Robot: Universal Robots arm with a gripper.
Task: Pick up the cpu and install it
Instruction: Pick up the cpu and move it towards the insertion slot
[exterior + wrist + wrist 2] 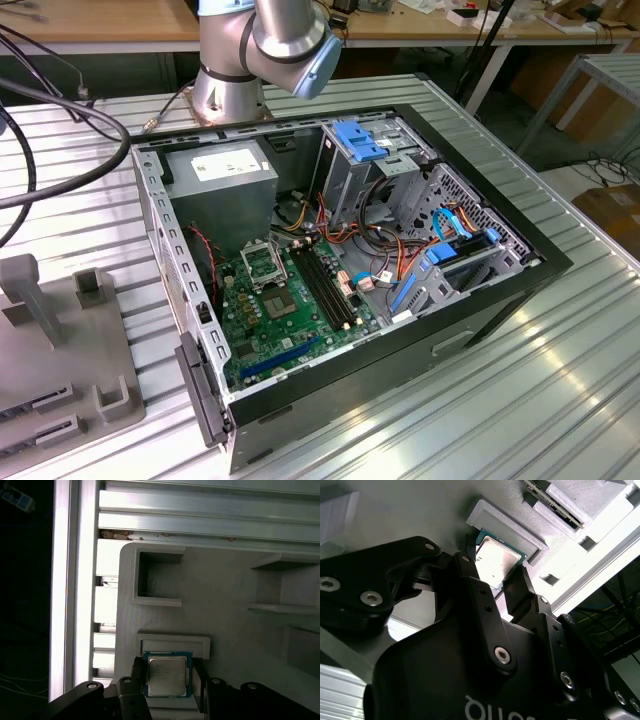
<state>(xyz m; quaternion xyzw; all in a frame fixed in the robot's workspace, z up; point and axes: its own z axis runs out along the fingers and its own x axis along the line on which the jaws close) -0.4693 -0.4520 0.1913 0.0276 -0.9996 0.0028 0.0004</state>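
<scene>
CPU (167, 676) lies flat, metal face up, in a shallow seat of the grey printed fixture (225, 580), butted against a raised ledge (172, 645). In both wrist views the gripper (168, 666) is down over it, jaws drawn narrow, with a finger (138, 674) against each of two opposite edges, so I read it as clamped on the chip while the chip is not yet lifted.

My first worry is the hold itself. The chip is thin, and the pads meet only its rim. If they sit slightly high or uneven, I expect it to tip or pop out as it leaves the seat. The ledge is touching one free edge, so any sideways drift on the way up could snag that edge and twist the chip in the jaws.

A twist would matter later. In the exterior view the socket frame (262, 264) sits on the motherboard (290, 320) at 6 o'clock from the power supply (222, 175), with the memory slots (325, 285) at 3 o'clock of it and loose cables (340, 235) at 1 o'clock. A rotated or tilted chip would not drop in squarely and could damage the contacts, and a dropped one could vanish into the case (500, 290).
</scene>
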